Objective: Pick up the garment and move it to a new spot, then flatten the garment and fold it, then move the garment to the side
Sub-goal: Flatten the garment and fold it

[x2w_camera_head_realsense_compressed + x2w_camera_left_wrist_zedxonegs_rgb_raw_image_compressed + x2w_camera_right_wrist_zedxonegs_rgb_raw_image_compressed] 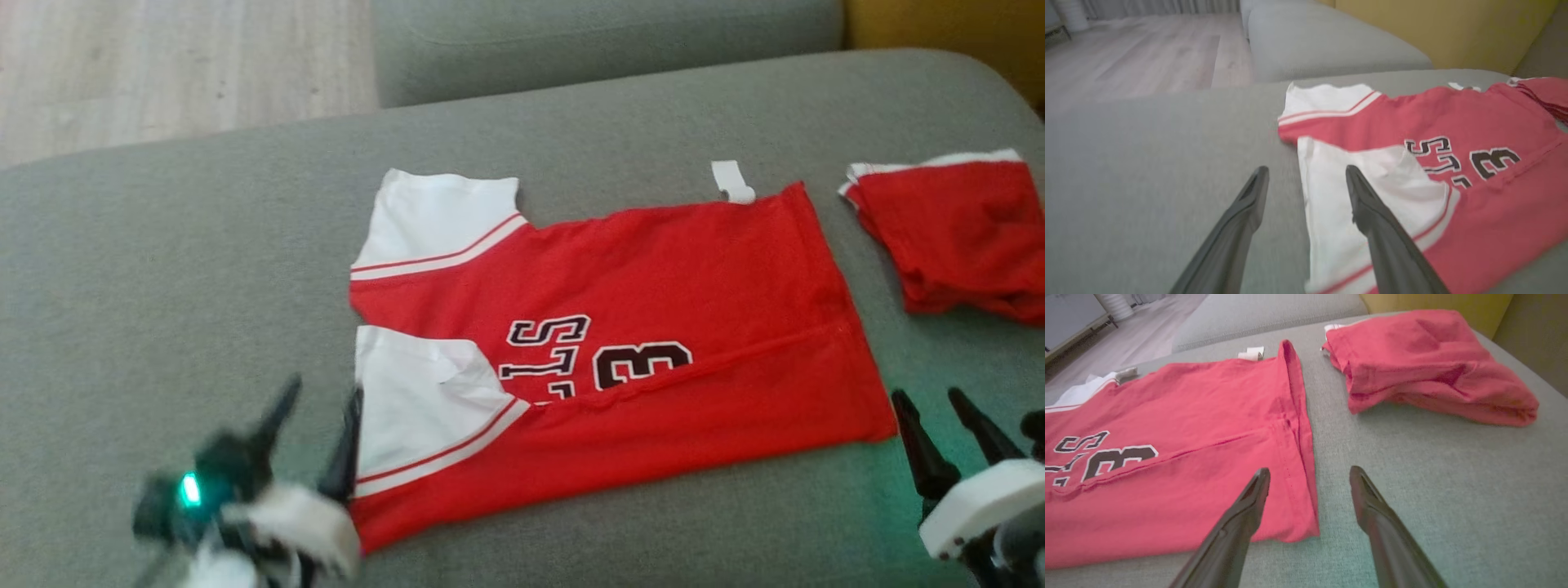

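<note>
The red shirt [653,269] lies flat on the grey sofa [163,286], about in the middle. Its neck end is to the robot's left & its bottom hem is to the right. It has white sleeves [433,220] w/ red stripes. The near long edge is folded up over the front, so it hides part of the black letters [547,347] & the big "3" [641,363]. A small white tag [732,181] sticks out at the far edge.

The left gripper [318,429] is open wide, w/ nothing in it. It's at the near left corner of the shirt. In the left wrist view one finger [1241,220] is over bare sofa & the other is over the near white sleeve. Can't tell if it touches the cloth.

The right gripper [927,404] is open wide too, & empty. It's just by the near right corner of the shirt. In the right wrist view one finger is over the red hem & the other is over sofa.

A 2nd red cloth [963,237], folded small, sits on the sofa to the right of the shirt, apart from it. A wood floor [163,65] shows past the sofa, top left.
</note>
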